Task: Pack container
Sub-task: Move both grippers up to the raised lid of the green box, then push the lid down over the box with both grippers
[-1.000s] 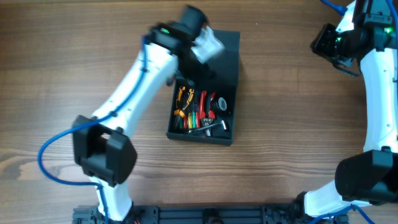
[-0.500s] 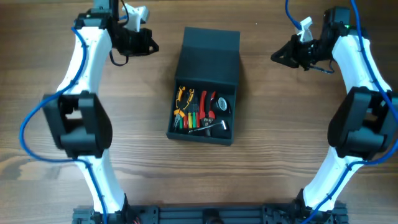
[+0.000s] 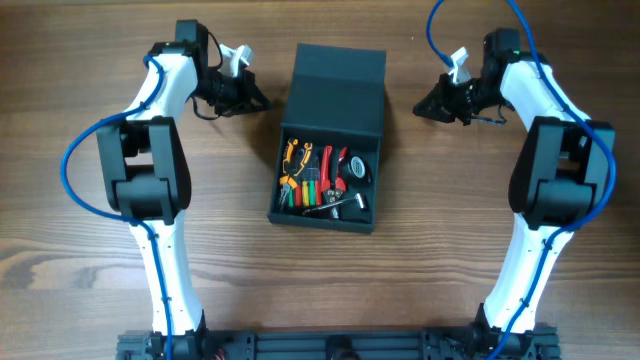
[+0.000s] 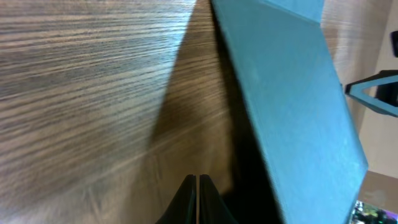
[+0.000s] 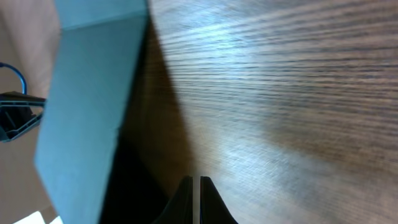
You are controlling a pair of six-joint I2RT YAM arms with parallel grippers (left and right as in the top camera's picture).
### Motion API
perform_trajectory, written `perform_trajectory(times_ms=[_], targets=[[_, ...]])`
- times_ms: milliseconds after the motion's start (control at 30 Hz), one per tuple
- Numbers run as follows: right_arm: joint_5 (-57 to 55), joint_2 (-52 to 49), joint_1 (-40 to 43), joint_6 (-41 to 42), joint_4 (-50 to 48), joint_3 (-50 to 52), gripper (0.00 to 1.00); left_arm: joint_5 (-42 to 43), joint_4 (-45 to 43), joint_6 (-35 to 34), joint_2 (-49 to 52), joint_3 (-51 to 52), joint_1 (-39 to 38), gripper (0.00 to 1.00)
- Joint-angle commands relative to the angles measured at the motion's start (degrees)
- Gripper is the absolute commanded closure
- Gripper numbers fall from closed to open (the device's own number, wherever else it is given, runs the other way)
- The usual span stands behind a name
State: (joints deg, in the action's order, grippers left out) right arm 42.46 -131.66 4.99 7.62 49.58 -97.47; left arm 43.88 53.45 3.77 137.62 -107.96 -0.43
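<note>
The container (image 3: 322, 219) is a dark box in the middle of the table, seen from overhead. Its flap lid (image 3: 338, 85) lies open toward the far side. Hand tools (image 3: 318, 180) with orange, red and green handles lie inside. My left gripper (image 3: 258, 101) is shut and empty, low over the table just left of the lid. The left wrist view shows it (image 4: 197, 180) over wood beside the lid's teal face (image 4: 292, 106). My right gripper (image 3: 421, 107) is shut and empty, a little right of the lid. The right wrist view shows it (image 5: 193, 182) with the lid (image 5: 87, 106) to its left.
Bare wooden tabletop (image 3: 480, 250) surrounds the container. Both arms' blue cables loop above the table beside their forearms, the left cable (image 3: 75, 170) and the right cable (image 3: 432, 25).
A second ago the left arm reached over the container's lid and the right arm sat far right. Both have since moved in beside the lid, one on each side, jaws shut.
</note>
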Motion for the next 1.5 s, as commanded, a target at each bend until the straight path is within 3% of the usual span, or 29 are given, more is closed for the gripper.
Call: perform_trajectory(times_ms=[0, 300, 467, 600, 733, 867, 1000, 1167, 1467], targets=[[-0.5, -2.5, -1.2, -0.1, -1.0, 0.5, 0.96, 3.3, -1.0, -0.4, 1.8, -0.2, -0.8, 0.96], [-0.5, -3.9, -6.7, 0.2, -7.0, 0.5, 0.96, 3.3, -4.9, -1.7, 1.9, 0.1, -3.1, 0.96], [1.0, -4.7, -9.4, 4.4, -11.8, 0.5, 0.96, 4.8, -5.0, -1.7, 1.9, 0.1, -3.0, 0.96], [10.7, -4.6, -9.4, 4.5, -16.7, 0.5, 0.96, 7.6, -6.3, -1.7, 1.9, 0.1, -3.0, 0.96], [24.8, -4.6, -8.9, 4.8, -22.2, 0.5, 0.96, 21.3, -13.7, -1.8, 1.9, 0.1, -2.7, 0.96], [30.0, -2.9, -8.9, 10.8, -25.1, 0.2, 0.96, 22.1, -15.8, -9.1, 1.4, 0.0, -2.4, 0.96], [26.5, 2.0, -8.9, 12.6, -24.9, 0.2, 0.96, 21.5, -15.6, -12.0, -2.4, 0.0, -1.6, 0.96], [15.8, 11.5, -9.3, 13.7, -23.2, 0.2, 0.96, 10.7, -11.0, -10.0, -13.7, 0.0, -3.0, 0.96], [-10.1, 24.9, -15.5, 6.3, -6.1, 0.2, 0.96, -3.3, 8.8, -8.0, -30.7, 0.0, -6.1, 0.96]])
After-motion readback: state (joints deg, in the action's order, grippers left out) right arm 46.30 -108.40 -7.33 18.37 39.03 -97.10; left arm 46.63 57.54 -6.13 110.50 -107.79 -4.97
